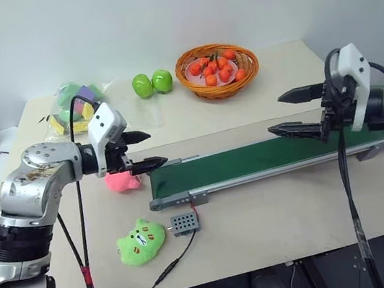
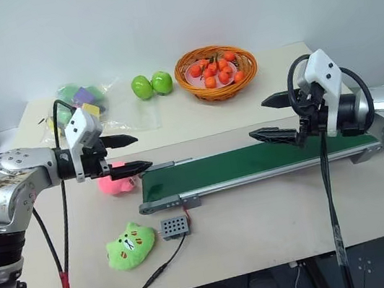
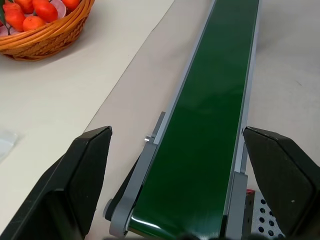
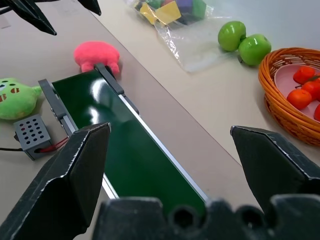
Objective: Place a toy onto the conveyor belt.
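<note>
Table point(image 1: 277, 218): pale beige top, carrying everything noted below.

Conveyor belt point(image 1: 267, 157): long dark-green strip in a grey frame, lying across the middle of the table, surface bare. A wire leads from its left end to a small grey perforated box point(image 1: 183, 223) just in front of that end.

Left gripper point(image 1: 143, 150): held above the table at the belt's left end, pointing along the belt. Jaws spread wide, nothing between them. Directly below and behind it lies a pink plush blob point(image 1: 122, 180), touching the table beside the belt's end.

Right gripper point(image 1: 291, 113): held above the right half of the belt, pointing toward the left one. Jaws also wide apart, empty.

Wicker basket point(image 1: 218, 71): at the back of the table, holding small orange-red fruits.

Clear bag of coloured blocks point(image 1: 76, 106): back left corner.

Two green apples point(image 1: 152, 83): side by side, between the bag and the basket.

Toy point(image 1: 142, 241): lime-green plush head, lying on the table in front of the belt's left end, just left of the perforated box, apart from both grippers and off the belt.
</note>
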Motion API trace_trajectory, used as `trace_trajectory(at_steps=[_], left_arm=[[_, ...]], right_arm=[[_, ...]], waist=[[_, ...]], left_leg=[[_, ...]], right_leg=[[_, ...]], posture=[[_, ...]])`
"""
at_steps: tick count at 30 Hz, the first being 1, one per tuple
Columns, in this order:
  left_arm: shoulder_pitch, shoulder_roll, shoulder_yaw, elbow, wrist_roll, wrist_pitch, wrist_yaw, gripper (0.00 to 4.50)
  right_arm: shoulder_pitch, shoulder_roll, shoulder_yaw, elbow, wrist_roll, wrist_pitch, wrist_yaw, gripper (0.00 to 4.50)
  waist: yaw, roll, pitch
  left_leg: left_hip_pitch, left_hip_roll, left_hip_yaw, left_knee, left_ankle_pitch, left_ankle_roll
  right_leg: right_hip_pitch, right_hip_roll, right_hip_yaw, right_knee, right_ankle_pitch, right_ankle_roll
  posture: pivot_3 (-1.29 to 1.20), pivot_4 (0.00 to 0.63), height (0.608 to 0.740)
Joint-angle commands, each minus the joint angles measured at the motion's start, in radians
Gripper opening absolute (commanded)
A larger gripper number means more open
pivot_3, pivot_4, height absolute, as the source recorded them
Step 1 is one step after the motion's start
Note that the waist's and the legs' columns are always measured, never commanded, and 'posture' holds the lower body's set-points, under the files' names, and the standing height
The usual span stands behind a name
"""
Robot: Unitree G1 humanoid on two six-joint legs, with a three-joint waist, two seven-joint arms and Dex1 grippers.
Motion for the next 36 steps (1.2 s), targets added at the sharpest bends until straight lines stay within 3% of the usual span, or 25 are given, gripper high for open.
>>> trace_trajectory(at_steps=[1, 12, 19, 22, 27, 31, 36], left_arm=[[-0.022, -0.006, 0.050, -0.013, -0.025, -0.008, -0.001, 4.47], [-0.004, -0.004, 0.243, -0.035, -0.190, 0.153, 0.059, 4.47], [0.088, 0.067, 0.446, -0.045, -0.401, 0.444, 0.102, 4.47], [0.232, 0.135, 0.532, -0.033, -0.368, 0.393, 0.059, 4.47], [0.440, 0.165, 0.569, -0.074, -0.226, 0.162, 0.044, 4.47], [0.651, 0.123, 0.594, -0.209, -0.161, -0.005, -0.001, 4.47], [0.751, 0.023, 0.591, -0.263, -0.171, -0.093, 0.022, 4.47]], right_arm=[[-0.016, -0.007, -0.028, -0.024, 0.014, -0.014, 0.000, 4.50], [-0.059, 0.013, 0.013, 0.019, -0.003, -0.036, 0.023, 4.50], [-0.086, 0.034, 0.044, 0.055, -0.016, -0.057, 0.041, 4.50], [-0.099, 0.056, 0.065, 0.078, -0.026, -0.072, 0.049, 4.50], [-0.124, 0.083, 0.092, 0.119, -0.042, -0.092, 0.070, 4.50], [-0.148, 0.107, 0.116, 0.159, -0.060, -0.114, 0.093, 4.50], [-0.159, 0.122, 0.127, 0.191, -0.075, -0.137, 0.111, 4.50]], waist=[[0.000, 0.000, 0.000], [-0.004, 0.000, 0.000], [-0.008, 0.000, 0.000], [-0.015, 0.000, 0.000], [-0.010, 0.001, 0.000], [-0.007, 0.001, 0.000], [0.004, 0.001, 0.000]], left_leg=[[0.000, 0.000, 0.000, 0.000, 0.000, 0.000], [0.000, 0.000, 0.000, 0.000, 0.000, 0.000], [0.000, 0.001, 0.000, -0.001, 0.000, 0.000], [0.000, 0.001, 0.000, -0.001, 0.000, 0.000], [0.000, 0.002, 0.001, -0.001, 0.000, -0.001], [0.000, 0.003, 0.002, -0.002, 0.000, -0.002], [0.000, 0.003, 0.002, -0.003, 0.000, -0.002]], right_leg=[[0.000, 0.000, 0.000, 0.000, 0.000, 0.000], [0.000, 0.000, 0.000, 0.000, 0.000, 0.000], [-0.001, 0.001, 0.000, 0.001, 0.000, 0.000], [-0.001, 0.001, 0.000, 0.001, 0.000, 0.000], [-0.002, 0.002, 0.000, 0.000, 0.001, -0.001], [-0.002, 0.002, 0.000, -0.001, 0.001, -0.002], [-0.002, 0.002, 0.000, -0.001, 0.001, -0.002]], posture=[[0.00, 0.150, 0.740], [0.00, 0.150, 0.740], [0.00, 0.150, 0.740], [0.00, 0.150, 0.740], [0.00, 0.150, 0.740], [0.00, 0.150, 0.740], [0.00, 0.150, 0.740]])
